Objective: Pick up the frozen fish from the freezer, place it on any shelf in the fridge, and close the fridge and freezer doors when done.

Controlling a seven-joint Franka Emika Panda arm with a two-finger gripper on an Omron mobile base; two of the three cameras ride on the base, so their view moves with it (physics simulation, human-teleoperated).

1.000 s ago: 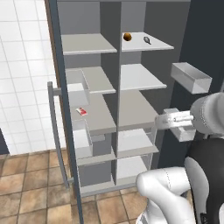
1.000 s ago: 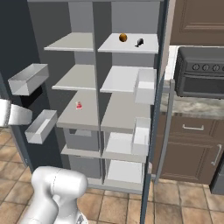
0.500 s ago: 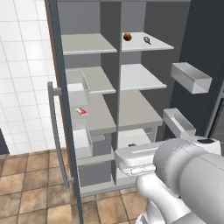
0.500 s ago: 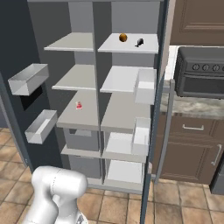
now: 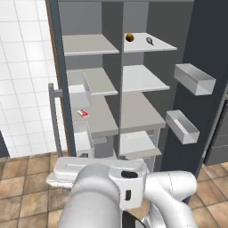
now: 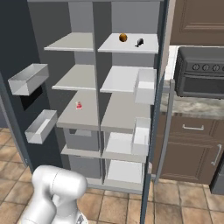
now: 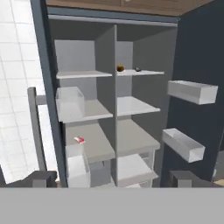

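Much of the lower cabinet is blocked in the left base view by the robot's white arm [image 5: 111, 191], which hides the bottom shelves. The small red-and-white item [image 7: 79, 140] on the left compartment's third shelf is too small to identify for certain; likely the frozen fish [image 5: 83, 113], lying flat near the shelf's middle. On the top right shelf sit an orange round object [image 5: 129, 37] and a dark small object [image 5: 150, 41]; neither can be named more closely.

Pincer [image 7: 113, 178]: in the hand view the two dark fingertips [image 7: 41, 178] stand wide apart at the bottom corners, spread fully, nothing between them, touching nothing. The fish lies ahead of and above the pincer, closer to the left fingertip, well apart from both.

Ahead and to the right of the pincer, the open dark door [image 7: 199, 52] carries two clear bins, upper bin [image 7: 192, 91] and lower bin [image 7: 183, 145]. Left of the pincer, a grey door handle [image 7: 36, 131] stands upright by white tiled wall [image 7: 17, 87].

No writing or labels can be read anywhere. An oven [image 6: 203, 72] sits on the counter [image 6: 192, 105] in the right base view.
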